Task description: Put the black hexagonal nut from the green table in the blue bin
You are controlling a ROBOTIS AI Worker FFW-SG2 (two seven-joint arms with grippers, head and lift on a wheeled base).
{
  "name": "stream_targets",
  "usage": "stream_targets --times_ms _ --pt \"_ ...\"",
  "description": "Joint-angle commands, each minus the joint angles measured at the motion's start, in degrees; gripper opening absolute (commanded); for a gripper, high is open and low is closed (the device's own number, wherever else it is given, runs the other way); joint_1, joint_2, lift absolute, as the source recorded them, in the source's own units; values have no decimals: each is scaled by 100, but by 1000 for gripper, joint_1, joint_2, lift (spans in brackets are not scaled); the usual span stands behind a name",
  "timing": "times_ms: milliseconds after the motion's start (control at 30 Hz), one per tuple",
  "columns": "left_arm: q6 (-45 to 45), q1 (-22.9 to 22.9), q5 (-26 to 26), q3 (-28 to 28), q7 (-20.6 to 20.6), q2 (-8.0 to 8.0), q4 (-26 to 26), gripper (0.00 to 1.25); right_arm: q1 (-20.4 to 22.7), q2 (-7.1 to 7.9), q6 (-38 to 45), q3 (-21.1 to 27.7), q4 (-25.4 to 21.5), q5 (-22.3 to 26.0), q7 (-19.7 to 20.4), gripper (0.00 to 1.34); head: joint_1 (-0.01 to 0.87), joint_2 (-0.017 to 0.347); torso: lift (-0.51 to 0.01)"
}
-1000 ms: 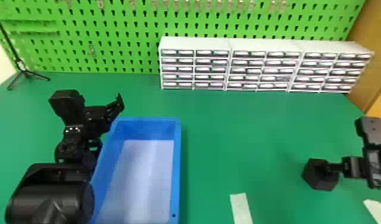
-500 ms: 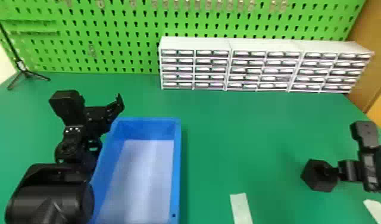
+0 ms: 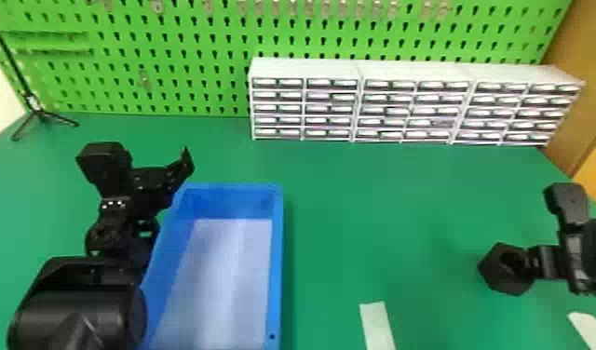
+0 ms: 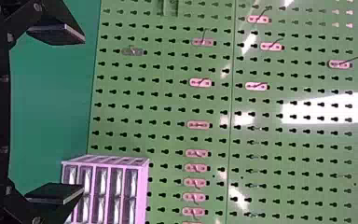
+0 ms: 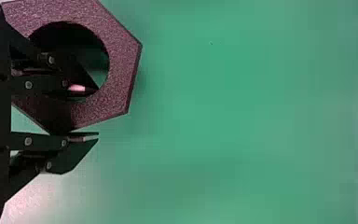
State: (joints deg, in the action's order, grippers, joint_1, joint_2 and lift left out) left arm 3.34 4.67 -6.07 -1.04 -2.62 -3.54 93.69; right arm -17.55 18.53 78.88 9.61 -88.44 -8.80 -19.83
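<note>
Three drawer units [image 3: 416,109] at back; left hand [image 3: 157,181], spread, near blue bin [image 3: 276,260]; right hand [image 3: 533,263] pinching nut [image 3: 499,277].

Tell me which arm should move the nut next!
Probably the right one: its fingers hold the black hexagonal nut, one inside its hole. The left gripper is empty, near the blue bin.

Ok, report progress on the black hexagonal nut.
Looks done: the right gripper straddles the wall of the black hexagonal nut, one finger in its hole. In hand: the nut, apparently pinched. Remaining: transfer and release, since it is right of the blue rectangular bin.
</note>
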Motion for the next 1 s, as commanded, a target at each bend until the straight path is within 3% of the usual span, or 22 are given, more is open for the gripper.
stream_targets --times_ms 0,467,967 --pt "0 -1 0 7 -2 -6 0 1089 -38 -25 75 -74 -6 -253 -74 288 686 28 -96" --pt "0 7 0 -2 7 3 0 1089 -134 19 348 -223 -349 -684 -303 288 686 28 -96" --pt "9 7 0 -2 -2 -6 0 1089 -460 116 286 -522 -666 -500 -575 288 686 28 -96"
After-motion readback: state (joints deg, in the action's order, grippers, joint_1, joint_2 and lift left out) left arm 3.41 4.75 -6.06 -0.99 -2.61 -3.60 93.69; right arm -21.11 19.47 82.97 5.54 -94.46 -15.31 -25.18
